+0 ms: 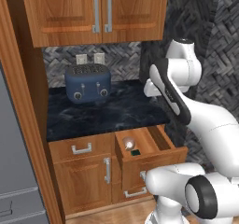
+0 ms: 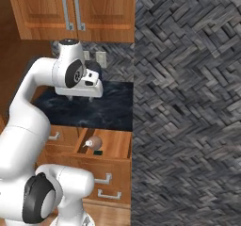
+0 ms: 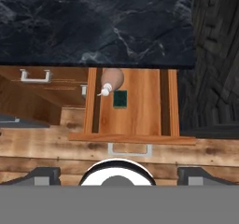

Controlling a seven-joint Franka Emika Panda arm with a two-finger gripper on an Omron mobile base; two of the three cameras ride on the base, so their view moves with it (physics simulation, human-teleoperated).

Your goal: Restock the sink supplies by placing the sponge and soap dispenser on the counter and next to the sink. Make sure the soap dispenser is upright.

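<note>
Room: a simulated kitchen with wooden cabinets above and below, and a dark herringbone tile wall to the right.
Counter: the counter (image 1: 116, 111) is a glossy blue-black marbled stone top running along the wall under the upper cabinets (image 1: 100, 13).
Toaster: a dark blue toaster (image 1: 87, 83) stands on the counter toward its left, against the backsplash, below two wall outlets (image 1: 90, 59).
Drawer: an open wooden drawer (image 1: 156, 143) is pulled out from just under the counter edge, at the right end of the lower cabinets.
Soap dispenser: the soap dispenser (image 3: 111, 80) lies on its side at the back left of the drawer, its brown body partly under the counter edge and its white pump top pointing toward the drawer front.
Sponge: the sponge (image 3: 120, 98) lies flat on the drawer floor, dark green face up, just beside the pump top, toward the drawer's front.
Arm: the white arm bends high in front of the counter, its hand pointing downward above the open drawer.
Gripper: the gripper (image 2: 78, 97) hangs over the open drawer, well apart from the drawer's contents; its fingertips (image 3: 44, 175) stand spread wide with nothing between them.
</note>
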